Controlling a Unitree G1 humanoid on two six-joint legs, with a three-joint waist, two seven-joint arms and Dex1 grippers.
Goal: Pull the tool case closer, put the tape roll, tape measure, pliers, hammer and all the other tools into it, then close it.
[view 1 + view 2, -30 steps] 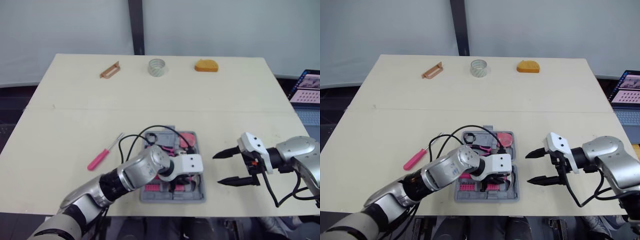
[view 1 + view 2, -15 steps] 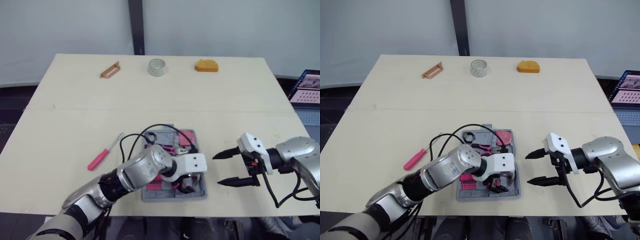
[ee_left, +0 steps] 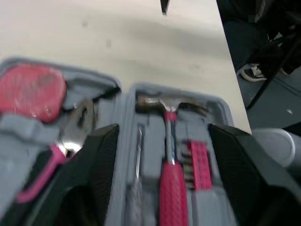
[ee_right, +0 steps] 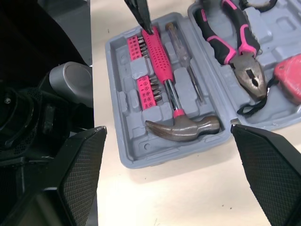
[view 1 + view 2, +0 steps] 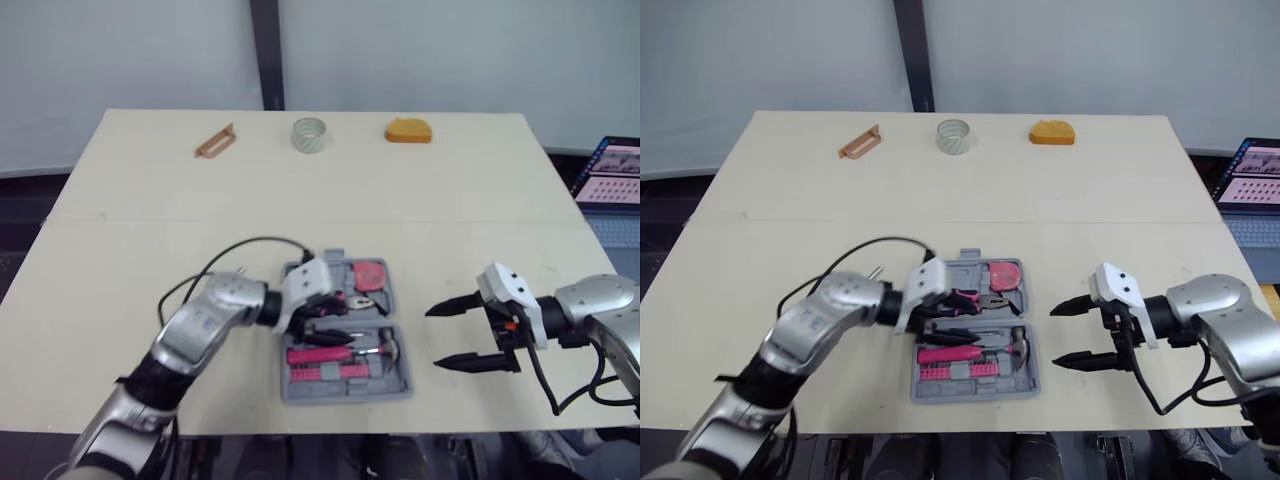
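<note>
Left arm swung back from across tool case point(image 5: 398, 385) to its left side. Left gripper point(image 5: 318, 308) over case's left edge, jaws spread wide, nothing held. Case lies open near front of table point(image 5: 500, 200), hammer point(image 5: 352, 350) and pliers point(image 4: 233, 41) inside. Right gripper point(image 5: 462, 334) hovers right of case, jaws apart, empty. Tape roll point(image 5: 310, 134) at table's far edge.

Table point(image 5: 480, 190): open tool case point(image 5: 340, 393) near front; tape roll point(image 5: 310, 134), bread-shaped item point(image 5: 408, 131), brown tool point(image 5: 215, 141) along far edge.
</note>
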